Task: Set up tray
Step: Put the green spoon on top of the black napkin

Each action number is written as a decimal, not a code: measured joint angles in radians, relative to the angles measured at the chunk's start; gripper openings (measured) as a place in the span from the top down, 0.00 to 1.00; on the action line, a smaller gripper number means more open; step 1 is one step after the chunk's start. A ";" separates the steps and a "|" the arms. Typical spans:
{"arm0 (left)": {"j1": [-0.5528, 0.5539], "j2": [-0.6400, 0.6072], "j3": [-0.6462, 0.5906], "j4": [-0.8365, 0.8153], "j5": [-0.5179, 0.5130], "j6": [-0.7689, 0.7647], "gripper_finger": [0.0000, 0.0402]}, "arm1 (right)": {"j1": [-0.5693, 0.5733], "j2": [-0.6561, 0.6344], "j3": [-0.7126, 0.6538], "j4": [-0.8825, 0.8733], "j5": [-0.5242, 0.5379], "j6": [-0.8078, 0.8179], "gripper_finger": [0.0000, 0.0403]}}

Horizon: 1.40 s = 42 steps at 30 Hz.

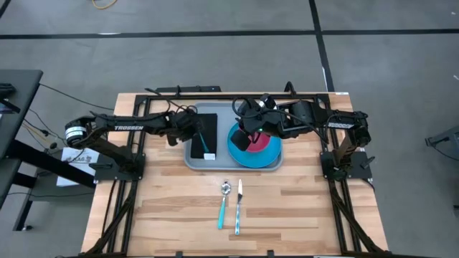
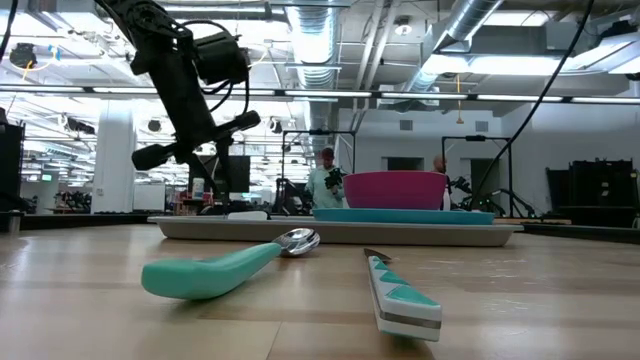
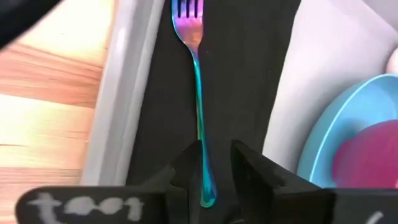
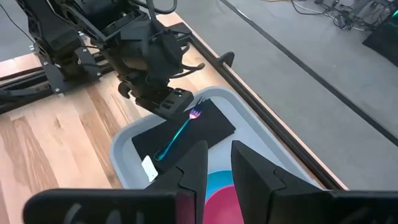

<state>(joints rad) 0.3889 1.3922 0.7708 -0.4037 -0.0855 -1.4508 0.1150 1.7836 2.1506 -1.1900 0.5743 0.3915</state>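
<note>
High view, "TROSSEN" lettering on left arm [image 1: 136, 127], tray [image 1: 193, 159]

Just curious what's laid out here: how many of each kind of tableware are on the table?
Tray: 1
Napkin: 1
Fork: 1
Plate: 1
Bowl: 1
Spoon: 1
Knife: 1
Mug: 1
Total: 8

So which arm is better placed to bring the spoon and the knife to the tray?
Probably the left. The left gripper is above the fork that lies on the tray, fingers empty. The right gripper hangs over the bowl. Spoon and knife lie between both.
</note>
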 joint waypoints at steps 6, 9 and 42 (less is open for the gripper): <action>-0.001 0.000 0.000 0.001 -0.027 -0.026 0.85 | 0.000 0.001 0.000 0.001 0.000 0.000 0.84; -0.001 0.000 0.000 0.016 -0.030 -0.026 0.85 | 0.000 0.003 0.000 0.007 0.000 0.000 0.84; -0.123 -0.500 -0.007 0.251 0.173 0.702 0.83 | 0.063 -0.257 -0.742 0.345 -0.357 0.195 0.84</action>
<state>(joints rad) 0.2660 0.8920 0.7633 -0.1527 0.0876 -0.7487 0.1780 1.5263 1.4087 -0.8448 0.2170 0.5862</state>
